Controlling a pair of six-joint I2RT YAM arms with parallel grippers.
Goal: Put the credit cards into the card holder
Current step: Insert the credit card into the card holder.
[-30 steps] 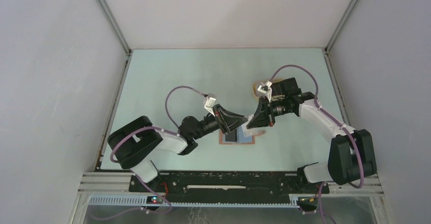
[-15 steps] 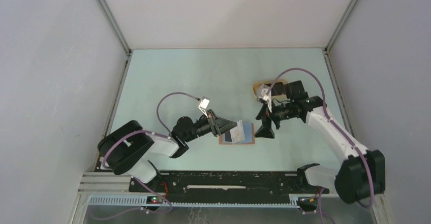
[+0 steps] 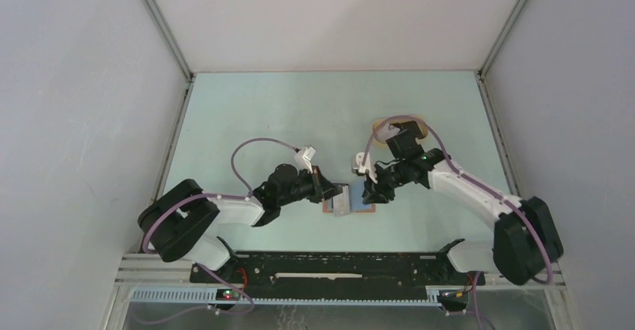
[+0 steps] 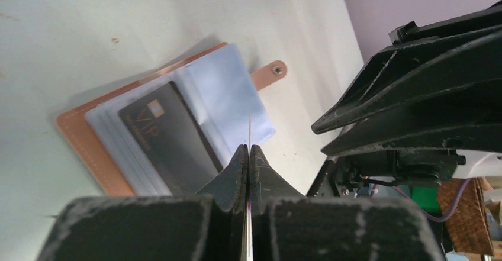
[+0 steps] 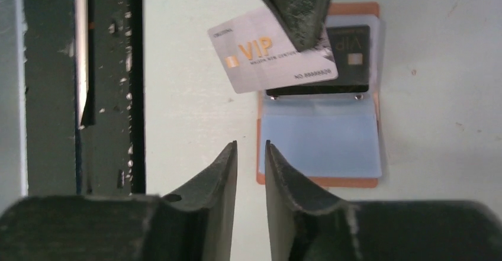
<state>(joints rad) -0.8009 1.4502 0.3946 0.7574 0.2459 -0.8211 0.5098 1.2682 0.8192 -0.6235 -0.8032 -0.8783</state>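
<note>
The card holder (image 3: 361,206) lies open on the table, brown outside with pale blue-grey sleeves (image 5: 319,137). A black credit card (image 4: 169,137) marked VIP sits in one sleeve (image 5: 349,52). My left gripper (image 3: 336,193) is shut on a silver VIP credit card (image 5: 266,57), held tilted over the holder's left edge. In the left wrist view this card (image 4: 249,132) shows only as a thin edge between the closed jaws (image 4: 249,148). My right gripper (image 5: 251,145) hovers by the holder's near corner, its jaws a narrow gap apart with nothing between them.
A tan woven tray (image 3: 384,129) lies behind the right arm, mostly hidden by it. The holder's snap tab (image 4: 269,74) points toward the right arm. The right gripper's black body (image 4: 414,107) is close to my left fingers. Grey walls close in both sides.
A second ago both grippers met over the holder. The right one then let go and drew back right, leaving the silver card in the left. It has now returned, jaws narrower.
</note>
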